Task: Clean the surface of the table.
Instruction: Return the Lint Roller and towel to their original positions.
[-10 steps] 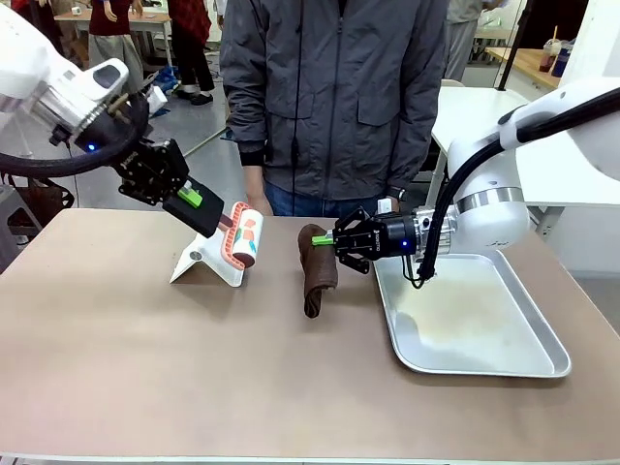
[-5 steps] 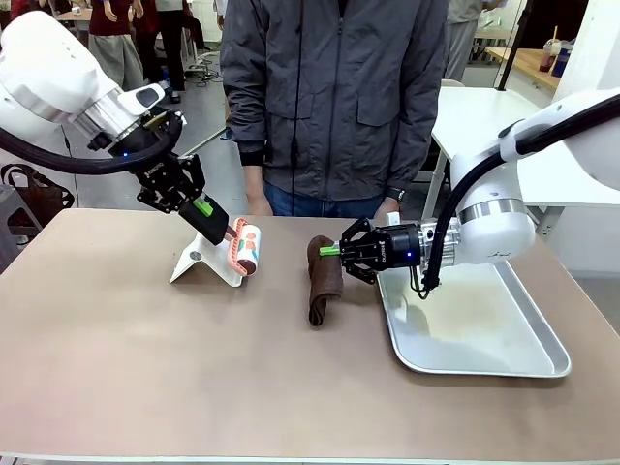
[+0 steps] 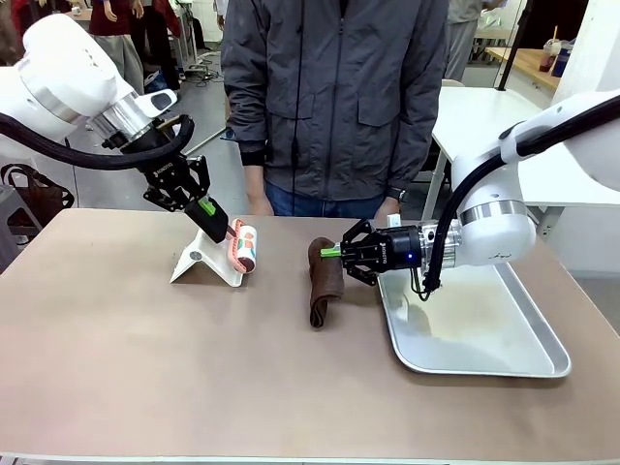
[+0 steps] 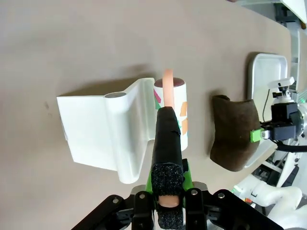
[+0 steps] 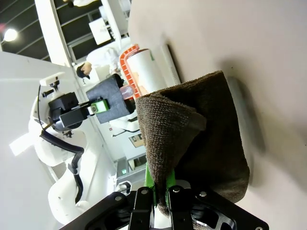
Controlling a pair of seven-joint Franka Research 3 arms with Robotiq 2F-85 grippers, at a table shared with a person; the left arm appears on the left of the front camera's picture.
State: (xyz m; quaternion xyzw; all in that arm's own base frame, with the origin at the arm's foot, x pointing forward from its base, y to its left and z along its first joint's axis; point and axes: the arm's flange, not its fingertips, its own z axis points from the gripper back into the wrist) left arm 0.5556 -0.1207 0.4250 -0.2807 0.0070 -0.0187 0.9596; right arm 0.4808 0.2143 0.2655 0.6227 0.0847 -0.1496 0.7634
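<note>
1. The worktop [image 3: 145, 378], a wide tan surface, spans the front view from edge to edge; its near half lies bare, and no wiping is judged to have begun there.
2. A brown cloth [image 3: 324, 281] is draped at the middle of the worktop, one end lifted and the rest trailing down onto the surface. In the right wrist view it [image 5: 201, 143] hangs in a fold from between the pads.
3. The right hand [image 3: 337, 253] is clenched on the cloth's upper edge, the arm held low and level over the tray. This grip is judged to be chosen so that the loose part can be dragged across the worktop.
4. A lint roller [image 3: 242, 246], with an orange frame and a printed white roll, lies just left of the cloth, against a white stand [image 3: 205, 264].
5. The left hand [image 3: 213, 225] is clenched on the roller's dark handle [image 4: 168, 139], seen in the left wrist view running straight out from between the pads to the roll [image 4: 173, 103]. The downward tilt is judged to suit either seating the roller in the stand or lifting it out; which of these is meant cannot be told.
6. A silver tray [image 3: 523, 363] sits at the right, empty, touching the worktop beside the cloth.
7. A person [image 3: 334, 97] in a grey jacket stands at the far edge, hands low behind the cloth, taking no visible part.
</note>
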